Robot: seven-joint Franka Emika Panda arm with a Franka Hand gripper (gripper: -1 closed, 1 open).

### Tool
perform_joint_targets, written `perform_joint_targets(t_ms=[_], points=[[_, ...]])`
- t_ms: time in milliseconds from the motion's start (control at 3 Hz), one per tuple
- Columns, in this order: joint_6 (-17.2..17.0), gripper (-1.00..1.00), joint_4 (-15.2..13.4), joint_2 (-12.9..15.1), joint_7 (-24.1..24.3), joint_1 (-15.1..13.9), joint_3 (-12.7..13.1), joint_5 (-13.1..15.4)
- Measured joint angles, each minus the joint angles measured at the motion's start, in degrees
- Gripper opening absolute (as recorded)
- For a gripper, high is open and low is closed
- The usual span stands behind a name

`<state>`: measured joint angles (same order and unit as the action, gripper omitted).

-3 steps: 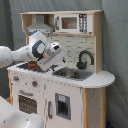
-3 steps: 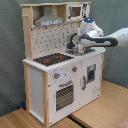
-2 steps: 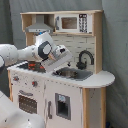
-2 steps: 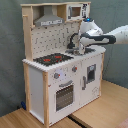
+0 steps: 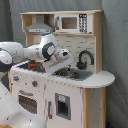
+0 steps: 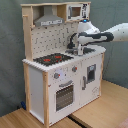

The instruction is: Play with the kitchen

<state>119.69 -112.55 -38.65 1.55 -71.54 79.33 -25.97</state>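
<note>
The white Franka arm (image 5: 27, 51) reaches across the counter, wrist bent down, its gripper (image 5: 64, 62) low over the sink (image 5: 75, 74) beside the black faucet (image 5: 85, 59); whether its fingers are spread or closed cannot be told. The tall white and pale-wood toy kitchen (image 6: 62, 75) stands on wooden tabletops (image 6: 107, 107) before a grey curtain (image 6: 11, 50), with a red-ringed hob (image 6: 51, 59), grey hood (image 6: 48, 19) and oven door (image 6: 64, 94).

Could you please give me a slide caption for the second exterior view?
Panda arm's gripper reaches over the sink of the kitchen.
</note>
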Motion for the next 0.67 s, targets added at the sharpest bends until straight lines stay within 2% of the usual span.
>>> perform_joint_targets(t_ms=[333,667], points=[[-3.53,1.0,2.69,0.43,-0.8,-3.41,2.55,0.0],[-5.56,1.0,4.73,0.85,-1.65,-7.45,5.72,0.0]])
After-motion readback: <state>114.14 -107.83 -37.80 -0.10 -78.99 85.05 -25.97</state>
